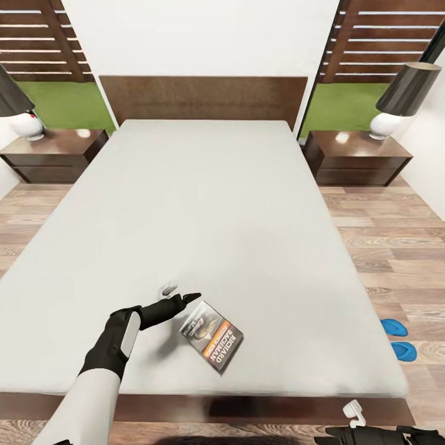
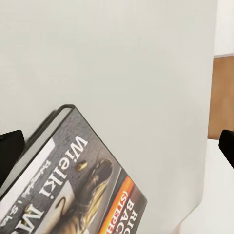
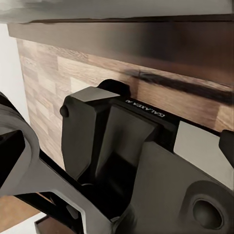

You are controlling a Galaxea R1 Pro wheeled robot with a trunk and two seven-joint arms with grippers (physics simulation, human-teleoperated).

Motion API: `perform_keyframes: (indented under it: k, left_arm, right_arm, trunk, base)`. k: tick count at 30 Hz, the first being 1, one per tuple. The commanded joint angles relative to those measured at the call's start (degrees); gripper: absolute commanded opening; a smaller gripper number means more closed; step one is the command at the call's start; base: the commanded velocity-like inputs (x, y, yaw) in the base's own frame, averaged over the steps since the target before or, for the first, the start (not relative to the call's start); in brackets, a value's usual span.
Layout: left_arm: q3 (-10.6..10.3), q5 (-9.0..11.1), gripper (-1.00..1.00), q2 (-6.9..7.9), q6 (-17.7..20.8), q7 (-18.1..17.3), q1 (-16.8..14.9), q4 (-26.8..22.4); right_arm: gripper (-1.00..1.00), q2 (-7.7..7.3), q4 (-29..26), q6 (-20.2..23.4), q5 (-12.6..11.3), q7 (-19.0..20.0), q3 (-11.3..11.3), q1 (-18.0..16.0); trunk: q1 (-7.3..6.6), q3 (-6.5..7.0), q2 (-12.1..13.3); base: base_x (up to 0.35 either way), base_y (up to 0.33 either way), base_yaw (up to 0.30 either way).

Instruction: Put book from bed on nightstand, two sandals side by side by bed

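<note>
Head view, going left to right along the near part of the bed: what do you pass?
Left tool → book → bare mattress → the two sandals on the floor.

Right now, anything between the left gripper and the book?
Nothing. In the head view the left gripper sits just beside the book, with bare mattress between them.

**Right wrist: robot body against floor and bed frame**

Dark grey robot housing (image 3: 126,161) sits close ahead of the gripper; beyond it runs wood-plank floor (image 3: 44,92); a dark brown bed frame (image 3: 146,39) spans past that; fingertips barely visible at edges.
</note>
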Motion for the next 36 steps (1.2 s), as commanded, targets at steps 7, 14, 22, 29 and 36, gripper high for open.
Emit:
perform_keyframes:
  k: [7, 14, 22, 29, 36]
  left_arm:
    - [0.22, 0.18, 1.00, -0.06, 0.39, -0.11, -0.04, 0.00]
    - [0.22, 0.18, 1.00, -0.06, 0.41, -0.11, -0.04, 0.00]
    - [0.22, 0.18, 1.00, -0.06, 0.40, -0.11, -0.04, 0.00]
    - [0.22, 0.18, 1.00, -0.06, 0.41, -0.11, -0.04, 0.00]
    - [0.22, 0.18, 1.00, -0.06, 0.40, -0.11, -0.04, 0.00]
  right_arm:
    - [1.00, 0.04, -0.07, 0.52, 0.50, 0.29, -0.46, -0.01]
    - [1.00, 0.04, -0.07, 0.52, 0.52, 0.25, -0.49, -0.01]
    - [1.00, 0.04, -0.07, 0.52, 0.52, 0.24, -0.47, -0.01]
    - [1.00, 0.04, -0.07, 0.52, 0.52, 0.24, -0.48, -0.01]
    - [1.00, 0.04, -0.07, 0.52, 0.52, 0.24, -0.47, -0.01]
  trunk:
    - [0.88, -0.76, -1.64]
    - [0.88, -0.76, -1.64]
    - [0.88, -0.76, -1.64]
    - [1.98, -1.66, -3.64]
    - [2.20, -1.83, -4.04]
  base:
    - [0.000, 0.000, 0.000]
    - [0.000, 0.000, 0.000]
    - [0.000, 0.000, 0.000]
    - [0.000, 0.000, 0.000]
    - [0.000, 0.000, 0.000]
